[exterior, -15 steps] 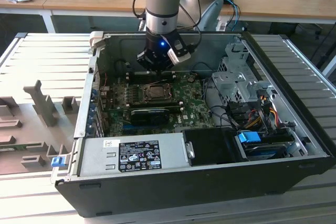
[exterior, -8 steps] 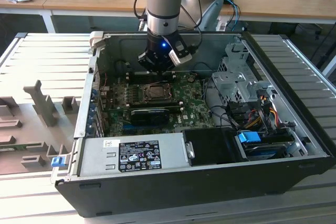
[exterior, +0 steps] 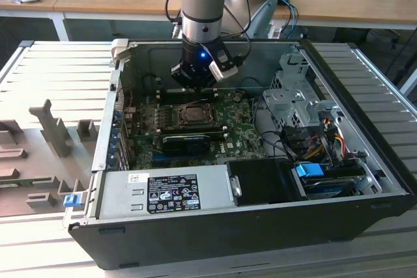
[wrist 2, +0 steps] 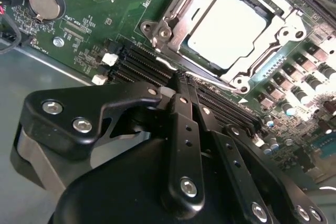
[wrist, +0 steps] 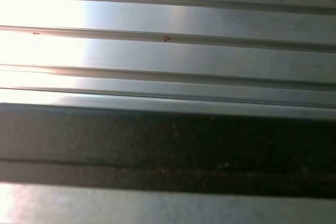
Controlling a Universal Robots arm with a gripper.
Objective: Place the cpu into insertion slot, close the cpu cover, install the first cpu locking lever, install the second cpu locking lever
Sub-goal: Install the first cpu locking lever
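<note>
The cpu (wrist 2: 226,27), a flat square chip with a dull silver top, lies in the socket on the green motherboard. The cpu cover (wrist 2: 184,3), a silver frame plate, lies down around it. A thin shiny locking lever (wrist 2: 210,80) runs along the socket edge nearest my fingers. My gripper (wrist 2: 181,85) is shut, its black fingertips pressed together right at that lever; whether they hold it I cannot tell. In the exterior view the gripper (exterior: 189,88) hangs inside the open computer case just behind the socket (exterior: 193,114).
Black memory slots (wrist 2: 142,59) lie between my fingers and the socket. A coin battery (wrist 2: 43,2) sits on the board. A power supply (exterior: 172,190), a drive cage (exterior: 293,99) and cables (exterior: 326,138) crowd the case. Grey fixtures (exterior: 52,128) stand on the ribbed table (wrist: 168,51).
</note>
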